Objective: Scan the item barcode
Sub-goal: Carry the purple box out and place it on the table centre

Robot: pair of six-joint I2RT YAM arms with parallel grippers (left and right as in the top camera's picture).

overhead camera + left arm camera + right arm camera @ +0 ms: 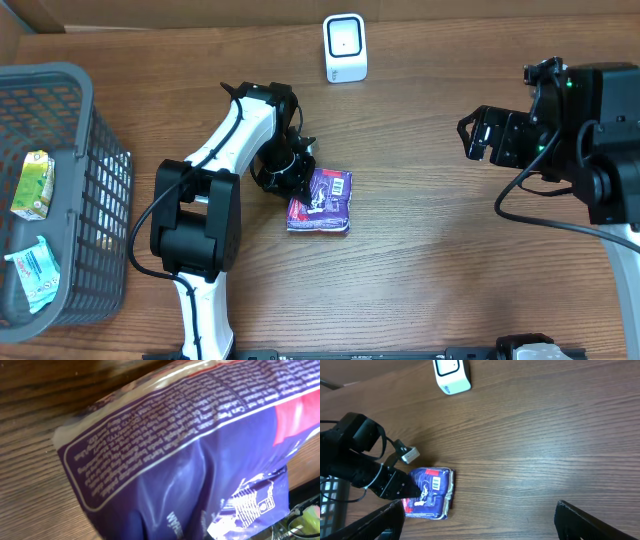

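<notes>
- Where the overhead view begins at far left, a grey mesh basket (105, 200) sits on the wooden worktop (450, 270), with other packs inside.
- Left of centre, the left gripper (293, 183) reaches down to the purple packet (320, 202). Its jaws are nearly shut but empty, just starting to open over the packet's left part.
- The packet lies flat at the centre of the frame, against that gripper. It seems to be a light, soft film pouch: crinkly, glossy, probably slippery, and likely to sag when lifted. A pinch on the sealed edge seam is probably the safest hold.
- Its outline is nearly square, slightly tilted. The white barcode patch (340, 185) faces upward at the packet's upper right corner, not toward the scanner.
- The white scanner (345, 47) stands at upper centre, well apart from the packet.
- At far right, the right gripper (476, 135) hovers with its jaws released, holding nothing.
</notes>
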